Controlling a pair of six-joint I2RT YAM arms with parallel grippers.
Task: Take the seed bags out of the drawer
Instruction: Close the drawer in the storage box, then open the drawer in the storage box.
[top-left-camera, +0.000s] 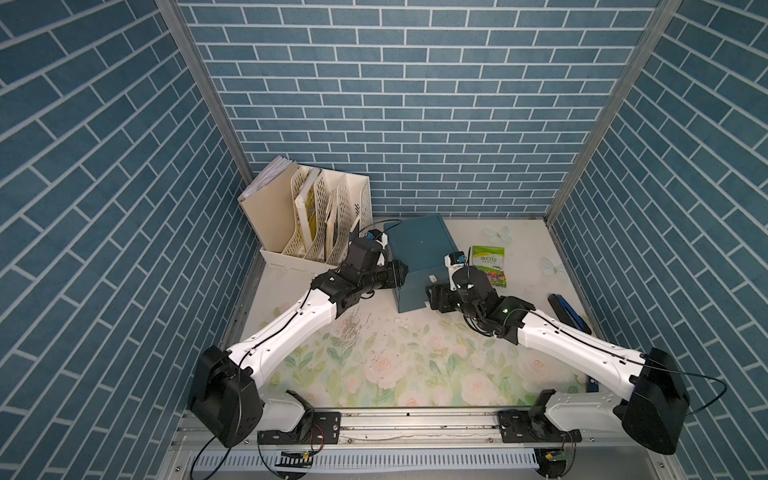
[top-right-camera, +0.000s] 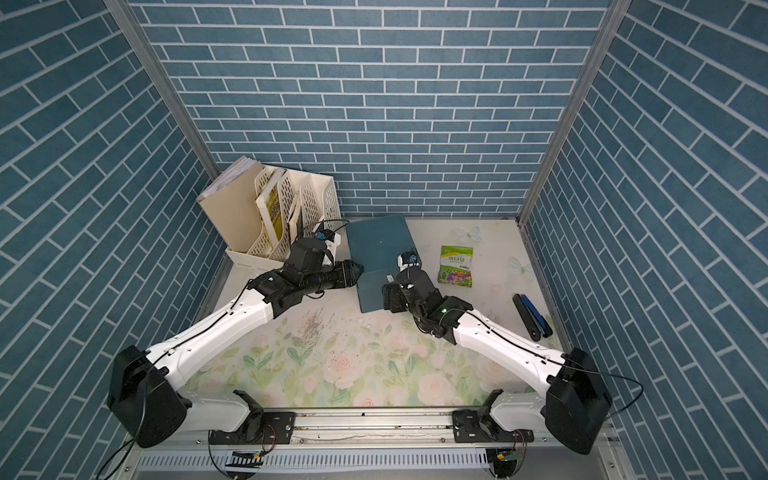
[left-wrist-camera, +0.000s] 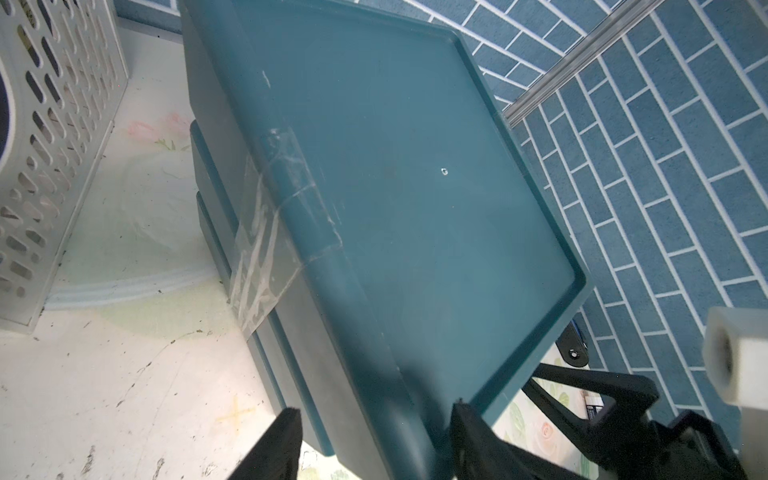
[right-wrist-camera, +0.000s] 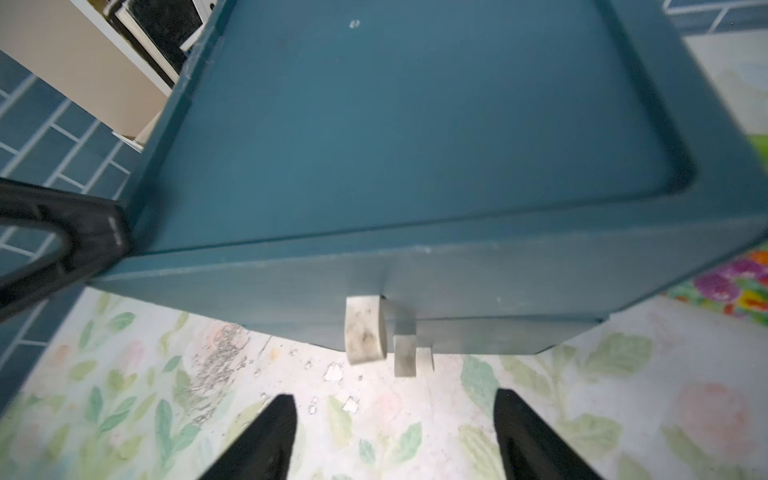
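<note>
1. Seed bag (top-left-camera: 492, 266), the green-white one with mixed flowers, is lying flat on the table (top-left-camera: 415, 365), to the right of the drawer cabinet (top-left-camera: 419, 245) and apart from it.
2. Far left, I am seeing a cream file rack (top-left-camera: 316, 220) standing near the back wall, with yellowish books in its slots.
3. Next along, my left gripper (top-right-camera: 358, 269) is reaching in from the left. Its jaws are clamping the cabinet's front left edge, and the left wrist view is showing the teal rim between the two black fingers (left-wrist-camera: 274, 444).
4. In the middle, the cabinet's drawer fronts are looking pushed in, with white handles (right-wrist-camera: 363, 328) sticking out.
5. My right gripper (right-wrist-camera: 395, 415) is hovering just in front of those handles. Its jaws are standing wide apart, touching nothing, with only tabletop between them.
6. Beyond that wrist, the bag's flowered corner is showing in the right wrist view.
7. Far right, a blue-and-black tool (top-left-camera: 567, 311) is lying near the side wall.
</note>
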